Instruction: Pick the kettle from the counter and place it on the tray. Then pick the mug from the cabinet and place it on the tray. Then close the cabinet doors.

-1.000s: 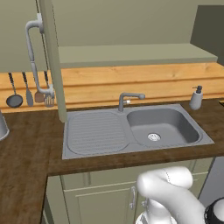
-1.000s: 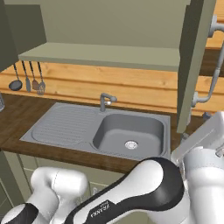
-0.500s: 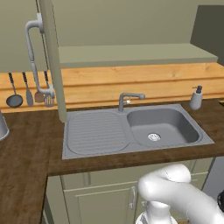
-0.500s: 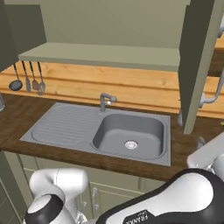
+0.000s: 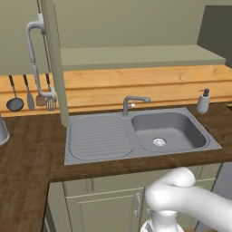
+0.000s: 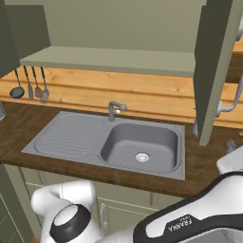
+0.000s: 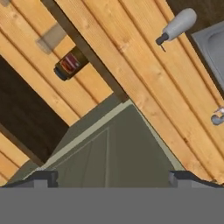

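The shelf (image 5: pixel 136 56) of the cabinet is looking bare across the part that shows, but I am judging the step in hand to be opening the doors. Both are standing open, swung out towards the near side: the left door (image 5: pixel 54 68) is showing edge-on left of the sink (image 5: pixel 163 131), and the right door (image 6: pixel 213 71) is hanging out over the right end of the desk (image 5: pixel 27 149), with its curved handle (image 6: pixel 231 102) on its far-right face.

The end effector (image 7: pixel 112 178) is released, its jaws standing wide with nothing between them. In the hand view it is pointing at a green panelled face, which I am taking for the right door, just ahead of the fingertips. Whether they are touching it I cannot tell. The soap dispenser (image 7: pixel 177 24) is lying well beyond, against the wood panelling.

To do this well, the push should be landing on the flat inner face near the free edge, far from the hinge, where little force is turning the door. The hand should be following the door's arc outwards rather than driving straight, so the fingers are not sliding off the edge. The wide jaws are needing no change for a push.
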Controlling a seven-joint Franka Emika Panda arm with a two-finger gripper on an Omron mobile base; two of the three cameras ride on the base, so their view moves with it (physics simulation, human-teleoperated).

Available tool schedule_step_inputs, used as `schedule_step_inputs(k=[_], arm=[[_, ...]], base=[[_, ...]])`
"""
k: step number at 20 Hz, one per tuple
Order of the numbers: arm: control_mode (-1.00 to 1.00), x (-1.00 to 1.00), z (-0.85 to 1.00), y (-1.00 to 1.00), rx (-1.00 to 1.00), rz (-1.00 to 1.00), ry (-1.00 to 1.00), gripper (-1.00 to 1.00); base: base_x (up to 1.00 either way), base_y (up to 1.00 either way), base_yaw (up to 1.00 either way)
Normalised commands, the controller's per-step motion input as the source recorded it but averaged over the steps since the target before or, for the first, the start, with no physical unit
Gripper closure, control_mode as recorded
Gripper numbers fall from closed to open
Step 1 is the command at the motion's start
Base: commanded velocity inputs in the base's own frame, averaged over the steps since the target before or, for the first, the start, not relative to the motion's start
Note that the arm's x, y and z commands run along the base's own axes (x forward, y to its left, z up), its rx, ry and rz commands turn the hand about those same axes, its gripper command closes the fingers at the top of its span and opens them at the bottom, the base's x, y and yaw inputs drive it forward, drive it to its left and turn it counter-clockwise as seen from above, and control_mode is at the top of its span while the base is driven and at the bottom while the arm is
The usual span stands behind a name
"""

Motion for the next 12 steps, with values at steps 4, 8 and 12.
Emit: schedule_step_inputs(k=[4,8,12], arm=[[-1.00,0.65,0.08,0.31,0.00,0.00,0.07,-1.00],[-1.00,0.18,0.15,0.59,-0.08,0.00,0.09,-1.00],[-1.00,0.07,0.16,0.89,-0.11,0.00,0.09,-1.00]], base=[[0.00,0.00,0.00],[0.00,0.00,0.00],[0.00,0.00,0.00]])
